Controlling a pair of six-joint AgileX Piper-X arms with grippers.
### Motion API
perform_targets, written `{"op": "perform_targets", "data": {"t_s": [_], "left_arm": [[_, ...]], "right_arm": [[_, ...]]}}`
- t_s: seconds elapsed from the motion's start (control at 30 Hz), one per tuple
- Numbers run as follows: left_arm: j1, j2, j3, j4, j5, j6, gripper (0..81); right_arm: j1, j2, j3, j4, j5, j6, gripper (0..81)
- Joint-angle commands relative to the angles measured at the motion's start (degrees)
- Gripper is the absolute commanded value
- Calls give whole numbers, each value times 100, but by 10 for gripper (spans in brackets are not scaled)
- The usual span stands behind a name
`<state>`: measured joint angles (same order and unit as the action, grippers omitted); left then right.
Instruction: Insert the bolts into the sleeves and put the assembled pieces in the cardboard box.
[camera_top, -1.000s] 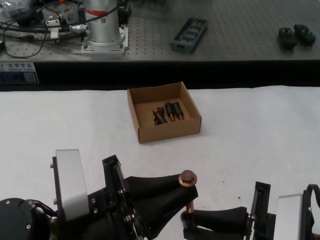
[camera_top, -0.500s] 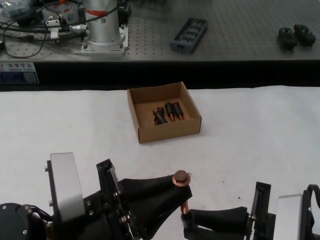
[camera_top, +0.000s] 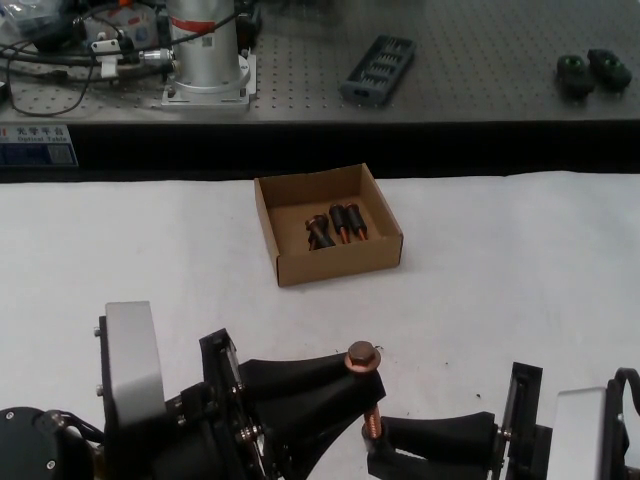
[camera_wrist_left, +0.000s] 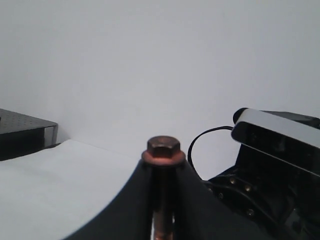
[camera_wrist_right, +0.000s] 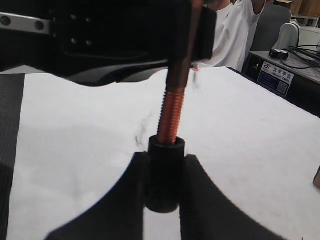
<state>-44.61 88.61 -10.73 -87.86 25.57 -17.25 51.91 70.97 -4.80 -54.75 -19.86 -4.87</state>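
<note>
Fingers clamped, left gripper (camera_top: 360, 372) sits just above right gripper (camera_top: 373, 441).

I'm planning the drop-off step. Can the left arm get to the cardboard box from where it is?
Probably yes: bare white surface lies between the left gripper and the open-topped cardboard box. But it grips the bolt, tip in the sleeve that the right gripper holds.
</note>
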Motion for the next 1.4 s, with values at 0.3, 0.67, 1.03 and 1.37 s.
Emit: {"op": "perform_targets", "data": {"t_s": [0.3,0.67,1.03,1.37], "left_arm": [[-26,-14,15,-114,72,-487,6],[-26,-14,15,45,176,-159,6],[-26,-14,1,441,518,313,6],[-26,-14,1,554,738,487,6]], "right_arm": [[16,17,-4,-611,276,163,57],[16,17,-4,-886,648,293,57],[16,17,-4,-1030,648,530,57],[16,17,-4,-1169,648,625,57]]}}
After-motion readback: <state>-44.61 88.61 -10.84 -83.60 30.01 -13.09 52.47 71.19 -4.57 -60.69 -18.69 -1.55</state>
